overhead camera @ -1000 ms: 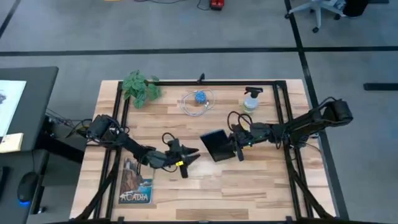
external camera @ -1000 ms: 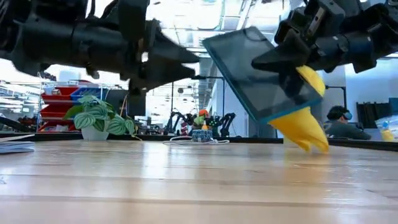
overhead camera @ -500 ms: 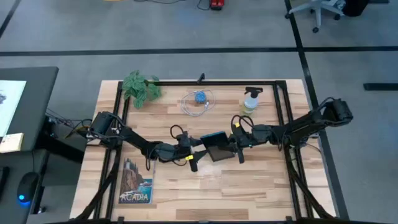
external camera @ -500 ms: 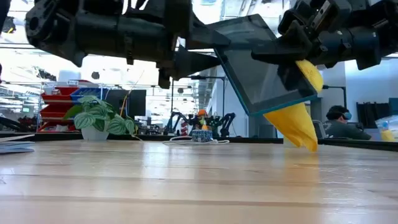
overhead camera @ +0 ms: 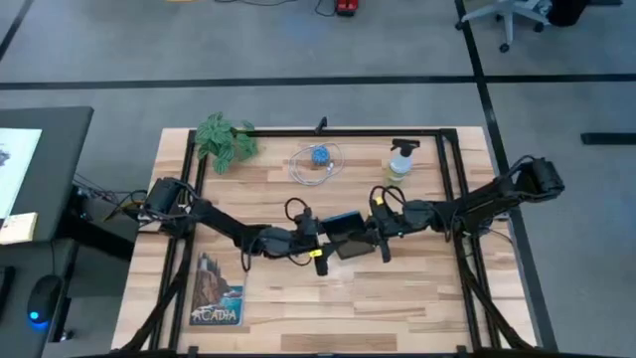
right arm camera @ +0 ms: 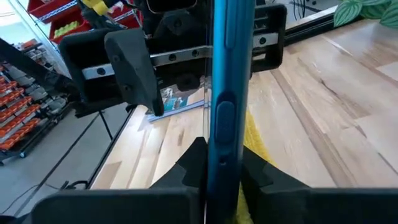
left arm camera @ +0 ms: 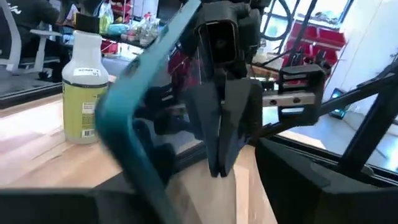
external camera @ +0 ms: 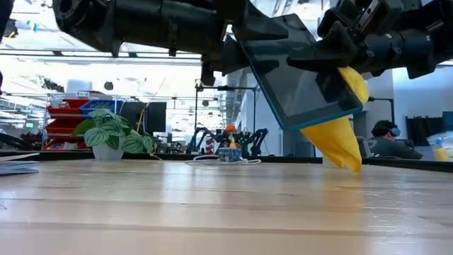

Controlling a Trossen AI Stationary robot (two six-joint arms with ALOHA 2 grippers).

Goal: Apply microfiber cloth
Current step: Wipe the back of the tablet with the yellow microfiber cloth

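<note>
Cloth (external camera: 338,138): bright yellow, soft, hanging in a limp pointed fold below the tablet (external camera: 301,78), tip clear of the counter (external camera: 212,212). It looks light and floppy and will drape, bunch and slide rather than hold shape. Best taken at a free corner or along the hanging edge, well away from the pinch point.

Right end effector (external camera: 333,67): closed on the tablet's edge with the cloth pressed against the back face, both held aloft over mid-counter. Right wrist view shows the tablet (right arm camera: 225,93) edge-on, a teal rim, yellow fabric just behind it.

Tablet: stiff, flat, dark glass face, smooth and likely slippery; tilted, lower edge toward the counter. Likely fragile if dropped.

Left end effector (overhead camera: 316,239): up against the tablet's left edge in the high view. Fingers look parted about that edge, but I cannot tell whether they grip.

Counter: pale wood planks, matte.
</note>
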